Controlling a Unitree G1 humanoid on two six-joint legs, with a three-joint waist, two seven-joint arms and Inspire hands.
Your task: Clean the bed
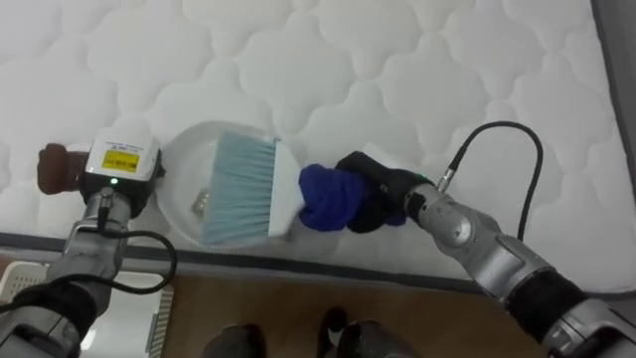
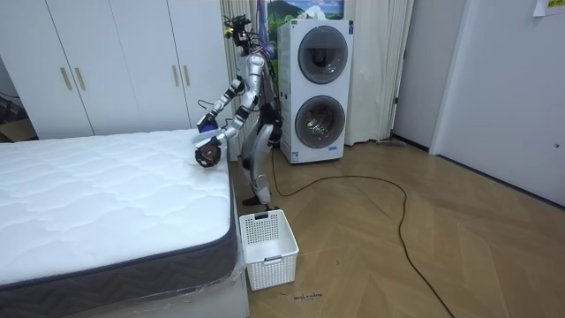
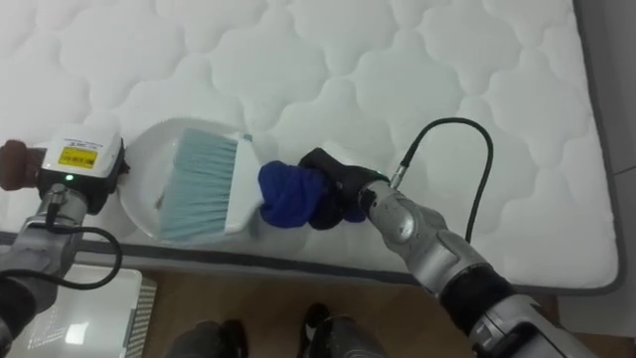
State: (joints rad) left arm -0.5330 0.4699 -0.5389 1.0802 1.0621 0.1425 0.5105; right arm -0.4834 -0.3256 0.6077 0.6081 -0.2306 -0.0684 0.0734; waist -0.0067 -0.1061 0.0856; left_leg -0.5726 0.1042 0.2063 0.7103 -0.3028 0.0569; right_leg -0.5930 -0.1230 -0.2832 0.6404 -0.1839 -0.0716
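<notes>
At the near edge of the white quilted mattress (image 1: 417, 70), the right hand (image 1: 383, 191) is curled round the blue handle of the pale-teal-bristled brush (image 1: 238, 189). Its bristles lie over the white plastic dustpan (image 1: 179, 204), likely to push crumbs in. The left hand (image 1: 117, 164) holds the pan by its handle.

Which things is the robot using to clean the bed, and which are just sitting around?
For the job:
brush, gripped in the right hand
white dustpan, in the left hand
mattress

Just sitting around:
white basket on the floor
stacked washing machines
wardrobe
</notes>
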